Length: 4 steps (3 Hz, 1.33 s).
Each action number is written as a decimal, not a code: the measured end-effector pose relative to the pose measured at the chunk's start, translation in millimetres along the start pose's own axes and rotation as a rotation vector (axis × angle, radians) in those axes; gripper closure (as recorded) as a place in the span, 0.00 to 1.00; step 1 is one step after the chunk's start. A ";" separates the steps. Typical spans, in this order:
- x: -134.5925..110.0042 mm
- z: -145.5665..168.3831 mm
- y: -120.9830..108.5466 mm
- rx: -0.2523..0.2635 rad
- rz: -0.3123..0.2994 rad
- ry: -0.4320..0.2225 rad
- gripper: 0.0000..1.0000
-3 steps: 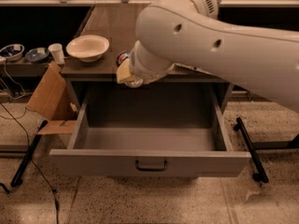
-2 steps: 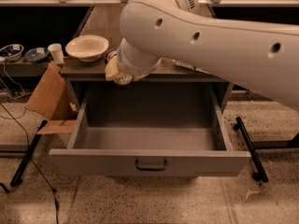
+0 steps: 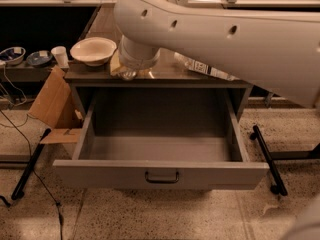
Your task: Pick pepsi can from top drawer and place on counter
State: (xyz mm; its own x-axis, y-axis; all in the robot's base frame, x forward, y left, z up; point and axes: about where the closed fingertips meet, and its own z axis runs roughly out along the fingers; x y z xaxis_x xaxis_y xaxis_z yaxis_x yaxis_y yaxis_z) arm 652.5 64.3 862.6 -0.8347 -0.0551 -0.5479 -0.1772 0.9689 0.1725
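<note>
Arm swung left, tool (image 3: 124, 70) sat low over surface (image 3: 161, 73) beside bowl (image 3: 93, 50), gripper shut, risked clipping bowl.

Nothing readable to call: only illegible dark marks on the white label (image 3: 206, 68) of the clear plastic bottle (image 3: 187, 63) lying on the glossy grey-brown counter (image 3: 165, 74), gripper (image 3: 125, 72) down at the counter's front edge.

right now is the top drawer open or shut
Open. The top drawer is pulled out, its grey floor showing. The gripper sits above it at the front edge of the counter, beside the white bowl.
</note>
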 end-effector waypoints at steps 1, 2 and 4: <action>-17.5 15.9 -17.2 0.050 0.074 -0.007 1.00; -28.5 20.1 -34.6 0.091 0.135 -0.024 1.00; -37.1 27.4 -51.9 0.161 0.200 -0.035 0.82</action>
State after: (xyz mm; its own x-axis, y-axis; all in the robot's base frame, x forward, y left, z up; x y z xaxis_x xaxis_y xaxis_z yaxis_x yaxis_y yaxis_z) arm 706.9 22.7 851.5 -0.8258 0.1468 -0.5445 0.0769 0.9858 0.1492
